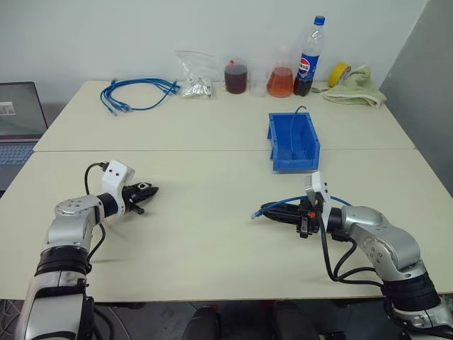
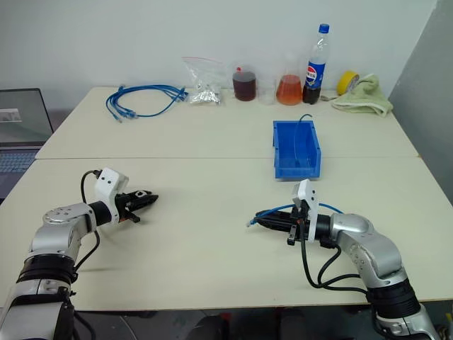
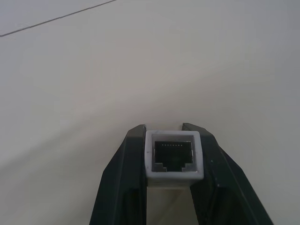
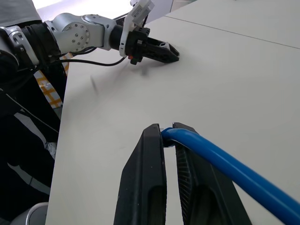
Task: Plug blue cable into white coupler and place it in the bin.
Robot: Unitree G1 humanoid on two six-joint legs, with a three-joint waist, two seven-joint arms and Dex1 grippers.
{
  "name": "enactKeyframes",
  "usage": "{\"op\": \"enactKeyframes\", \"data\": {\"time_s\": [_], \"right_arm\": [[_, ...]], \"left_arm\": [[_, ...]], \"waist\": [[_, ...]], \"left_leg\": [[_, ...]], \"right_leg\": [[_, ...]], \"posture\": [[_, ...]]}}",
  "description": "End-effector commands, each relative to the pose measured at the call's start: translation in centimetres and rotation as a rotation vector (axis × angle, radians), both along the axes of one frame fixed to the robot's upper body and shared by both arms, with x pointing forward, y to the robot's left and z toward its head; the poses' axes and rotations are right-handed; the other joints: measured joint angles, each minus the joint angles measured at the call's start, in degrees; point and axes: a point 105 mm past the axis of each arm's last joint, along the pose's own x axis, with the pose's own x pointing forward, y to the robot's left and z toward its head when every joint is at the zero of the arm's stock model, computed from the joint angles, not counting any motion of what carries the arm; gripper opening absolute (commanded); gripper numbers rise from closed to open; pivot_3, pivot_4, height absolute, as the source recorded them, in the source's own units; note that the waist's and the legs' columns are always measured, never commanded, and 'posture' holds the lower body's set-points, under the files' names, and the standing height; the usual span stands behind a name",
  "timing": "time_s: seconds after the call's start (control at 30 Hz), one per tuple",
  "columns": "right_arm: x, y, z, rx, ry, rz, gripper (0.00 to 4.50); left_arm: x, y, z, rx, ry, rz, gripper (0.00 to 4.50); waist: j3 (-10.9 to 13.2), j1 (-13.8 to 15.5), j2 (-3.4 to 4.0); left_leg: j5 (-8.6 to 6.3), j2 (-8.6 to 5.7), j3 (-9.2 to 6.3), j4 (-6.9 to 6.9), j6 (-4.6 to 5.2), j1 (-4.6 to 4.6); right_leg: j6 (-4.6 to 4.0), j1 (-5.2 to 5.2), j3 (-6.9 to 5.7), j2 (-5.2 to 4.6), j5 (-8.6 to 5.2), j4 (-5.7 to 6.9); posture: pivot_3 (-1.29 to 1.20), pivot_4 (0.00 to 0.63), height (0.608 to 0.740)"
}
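So from the head camera we're at the "both parts in hand, now bring them together" stage: the left gripper [image 1: 147,191] hangs low over the near half of the table [image 1: 212,234], the right gripper [image 1: 272,212] is across from it, clamped on the blue cable [image 1: 283,203], whose clear plug sticks out past the fingertips toward the left arm while the rest loops back over the wrist. The two are well apart with bare table between, and the bin [image 1: 294,142] sits further back on the right, just beyond the right arm, so that part is for later. In the left wrist view the fingers [image 3: 126,168] are pinched narrow on the white coupler [image 3: 173,157], a little boxy white piece with its dark socket facing straight out, contacts visible along the top edge, which looks like a good grip for mating. In the right wrist view the fingers [image 4: 150,173] are closed tight on the cable, and it runs off behind. I'd say the next move needs the plug lined up square with that socket, since any tilt probably jams it.
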Motion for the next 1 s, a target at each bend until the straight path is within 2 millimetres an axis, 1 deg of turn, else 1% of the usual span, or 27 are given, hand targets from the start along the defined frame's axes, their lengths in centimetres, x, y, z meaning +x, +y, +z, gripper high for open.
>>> {"op": "enactKeyframes", "data": {"time_s": [0.03,0.13,0.23,0.37,0.53,0.67,1.0], "right_arm": [[-0.5,-0.2,0.9,-0.016,-0.073,0.017,0.04],[-0.7,-0.4,0.8,-0.032,-0.084,0.021,0.04],[-0.9,-0.4,0.7,-0.045,-0.099,0.020,0.04],[-1.1,-0.4,0.5,-0.063,-0.117,0.018,0.04],[-1.4,-0.3,0.4,-0.078,-0.131,0.016,0.04],[-1.6,-0.4,0.3,-0.086,-0.138,0.009,0.04],[-1.8,-0.3,0.2,-0.091,-0.145,0.000,0.04]], "left_arm": [[-2.2,-4.1,0.4,-0.044,0.021,-0.210,0.82],[-3.6,-6.3,0.4,-0.014,0.037,-0.320,0.82],[-4.9,-8.0,-0.2,0.049,0.062,-0.422,0.82],[-5.9,-10.5,-0.6,0.088,0.071,-0.540,0.82],[-7.0,-12.8,-0.7,0.092,0.067,-0.658,0.82],[-7.6,-14.2,-0.7,0.071,0.070,-0.729,0.82],[-8.1,-16.1,-1.9,0.093,0.073,-0.826,0.82]], "waist": [[0.00,0.01,0.01],[0.00,0.17,0.01],[0.00,0.22,0.00],[0.00,0.13,0.00],[0.01,0.12,0.00],[0.01,0.12,-0.01],[0.01,0.14,-0.01]], "left_leg": [[0.00,-0.01,0.01,-0.01,0.00,0.00],[0.00,-0.01,-0.01,0.00,0.00,-0.03],[0.00,-0.05,-0.01,0.00,0.00,-0.02],[0.00,-0.07,0.05,0.00,0.01,-0.02],[0.00,-0.04,0.09,0.00,0.01,-0.01],[-0.01,-0.03,0.10,0.00,0.01,-0.01],[-0.01,-0.04,0.12,0.02,0.01,-0.01]], "right_leg": [[0.00,0.00,0.03,-0.05,0.00,0.00],[0.00,0.01,0.00,-0.16,0.00,-0.01],[0.00,0.03,-0.03,-0.17,0.00,-0.02],[0.00,0.04,-0.01,-0.10,0.00,-0.01],[0.00,0.04,-0.01,-0.04,0.00,-0.02],[0.00,0.05,-0.02,-0.02,0.00,-0.02],[0.00,0.08,-0.02,-0.01,0.00,-0.02]], "posture": [[0.00,0.150,0.740],[0.00,0.150,0.740],[0.00,0.150,0.740],[0.00,0.150,0.740],[0.00,0.150,0.740],[0.00,0.150,0.740],[0.00,0.150,0.740]]}}
